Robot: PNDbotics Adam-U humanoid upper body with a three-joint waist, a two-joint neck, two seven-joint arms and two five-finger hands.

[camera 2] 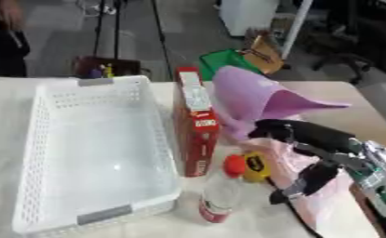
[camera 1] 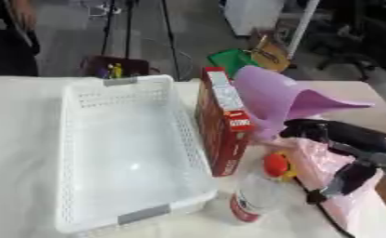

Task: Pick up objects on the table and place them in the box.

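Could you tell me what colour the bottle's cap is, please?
The bottle's cap is red-orange, clearest in the right eye view.

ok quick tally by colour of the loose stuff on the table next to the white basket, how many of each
Red: 1, the upright red cardboard box
Purple: 1, the purple plastic dustpan-like scoop
Pink: 1, the crumpled pink plastic bag
Clear: 1, the clear plastic bottle with red cap and label
Yellow: 1, a small yellow thing
Total: 5

white basket (camera 1: 74, 153) open above, red carton (camera 1: 222, 125) flanking its right wall
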